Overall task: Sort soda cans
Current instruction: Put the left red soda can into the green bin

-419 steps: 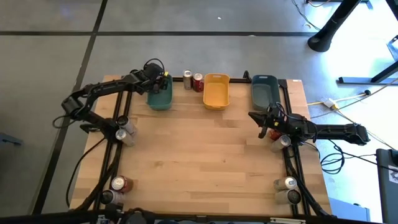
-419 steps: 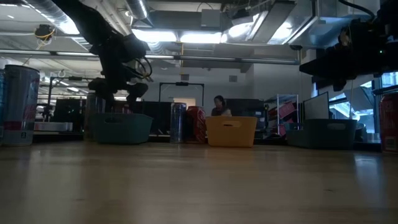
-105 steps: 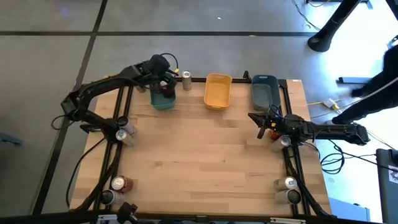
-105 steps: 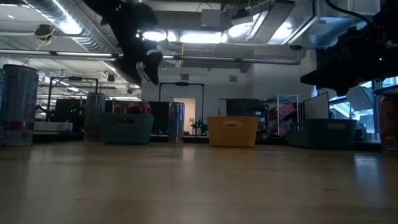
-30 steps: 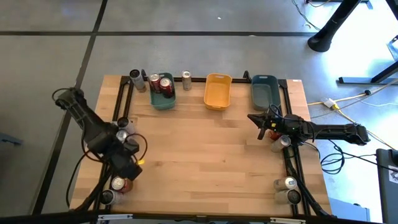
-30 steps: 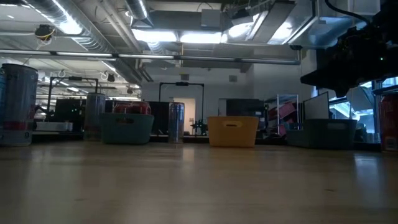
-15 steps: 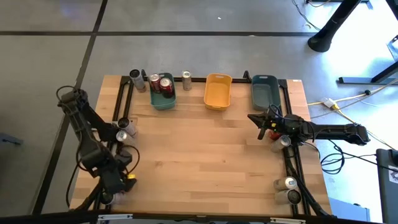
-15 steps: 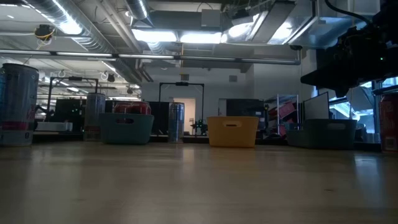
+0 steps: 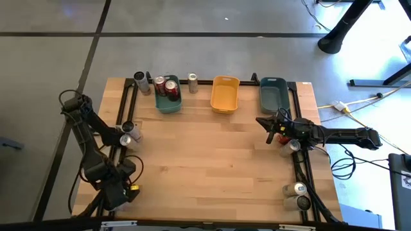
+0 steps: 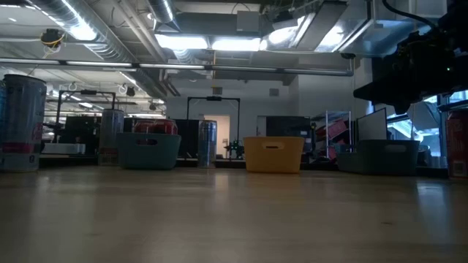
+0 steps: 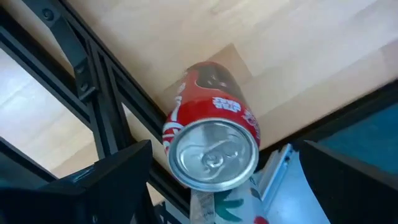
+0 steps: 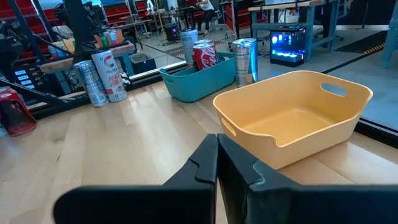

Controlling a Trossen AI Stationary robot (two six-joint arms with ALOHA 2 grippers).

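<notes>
Left gripper point(image 11: 217, 186): spread, straddling a red can point(image 11: 211, 146), probably lined up for pickup
Right gripper point(image 12: 217, 163): pressed together, waiting

Overhead, the bench point(image 9: 212, 154) is evenly lit, with hard glare on the floor beyond its right edge. At bench height the scene is dim and backlit by ceiling strip lights point(image 10: 197, 42). Both wrist views are bright; the near pincer fingers point(image 12: 205, 174) blur.

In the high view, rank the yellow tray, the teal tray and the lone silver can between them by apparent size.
1. Yellow plastic tray, largest.
2. Teal plastic tray, partly filled with cans, slightly smaller.
3. Silver metal can, smallest.
</notes>
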